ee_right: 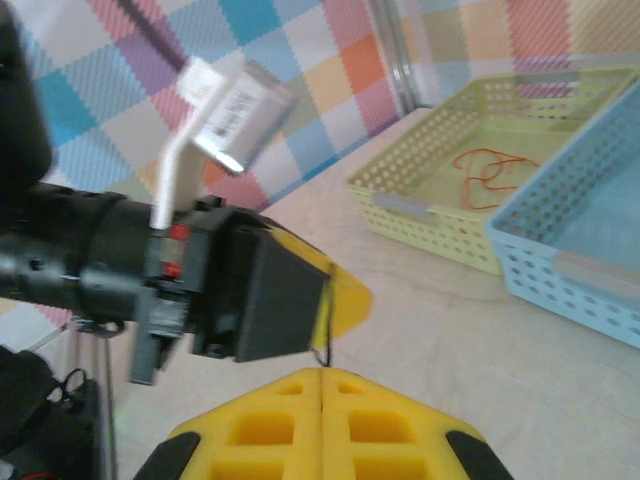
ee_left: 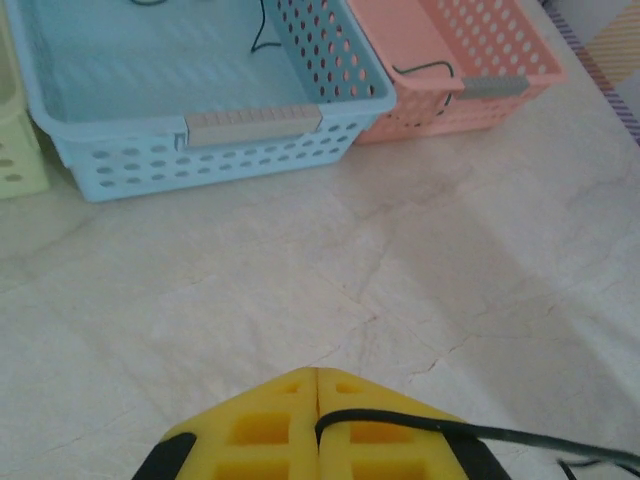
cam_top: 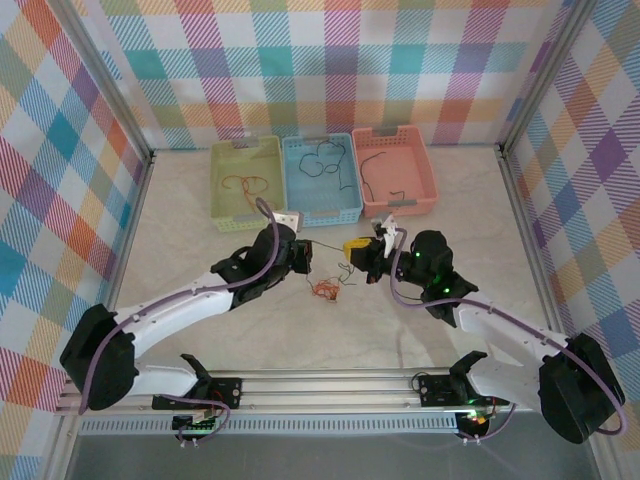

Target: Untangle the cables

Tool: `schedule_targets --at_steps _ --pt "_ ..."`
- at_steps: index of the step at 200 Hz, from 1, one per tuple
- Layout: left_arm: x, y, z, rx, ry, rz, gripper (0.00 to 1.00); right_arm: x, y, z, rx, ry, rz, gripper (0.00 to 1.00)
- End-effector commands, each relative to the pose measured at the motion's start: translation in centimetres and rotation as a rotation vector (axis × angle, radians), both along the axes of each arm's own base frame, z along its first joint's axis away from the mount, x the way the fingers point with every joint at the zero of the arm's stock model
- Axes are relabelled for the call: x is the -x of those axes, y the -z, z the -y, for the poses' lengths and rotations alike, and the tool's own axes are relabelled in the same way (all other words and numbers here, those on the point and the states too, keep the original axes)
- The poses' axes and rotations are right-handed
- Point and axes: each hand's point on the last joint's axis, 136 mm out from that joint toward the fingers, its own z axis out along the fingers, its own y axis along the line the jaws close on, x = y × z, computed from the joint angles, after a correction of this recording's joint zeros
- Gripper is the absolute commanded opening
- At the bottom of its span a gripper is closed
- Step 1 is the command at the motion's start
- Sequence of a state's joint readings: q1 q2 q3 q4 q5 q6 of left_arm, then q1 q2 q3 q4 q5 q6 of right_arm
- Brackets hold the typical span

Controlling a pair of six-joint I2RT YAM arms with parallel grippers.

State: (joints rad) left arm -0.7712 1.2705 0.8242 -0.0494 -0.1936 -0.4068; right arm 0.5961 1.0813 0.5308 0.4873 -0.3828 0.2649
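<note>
The left gripper (ee_left: 318, 425) and right gripper (ee_right: 322, 425), jaws together, clamp one black cable (ee_left: 480, 432) stretched between them beside the tangle of cables (cam_top: 325, 290) on the table (cam_top: 180, 230); pulling harder may tighten the knot or slip the cable free.

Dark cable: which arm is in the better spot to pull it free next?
Either: the left gripper is shut on the dark cable; the right gripper, also shut, holds it too.

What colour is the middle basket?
The basket is light blue, clearest in the left wrist view.
</note>
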Motion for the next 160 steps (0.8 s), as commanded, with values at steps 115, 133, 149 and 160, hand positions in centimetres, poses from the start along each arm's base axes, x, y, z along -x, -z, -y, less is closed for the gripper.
schedule_targets --at_steps 115,133,149,160 --pt "2.8 -3.4 0.9 0.131 0.168 0.119 0.00 2.5 6.0 -6.1 0.272 -0.225 0.227 0.49" --pt "3.1 -3.6 1.4 0.148 0.198 0.120 0.00 1.6 6.3 -6.3 0.294 -0.180 0.249 0.49" --pt "3.2 -3.6 1.6 0.152 0.208 0.118 0.00 0.7 6.4 -6.2 0.299 -0.133 0.265 0.49" --pt "3.2 -3.7 1.6 0.156 0.213 0.118 0.00 0.2 6.4 -6.3 0.295 -0.116 0.276 0.49"
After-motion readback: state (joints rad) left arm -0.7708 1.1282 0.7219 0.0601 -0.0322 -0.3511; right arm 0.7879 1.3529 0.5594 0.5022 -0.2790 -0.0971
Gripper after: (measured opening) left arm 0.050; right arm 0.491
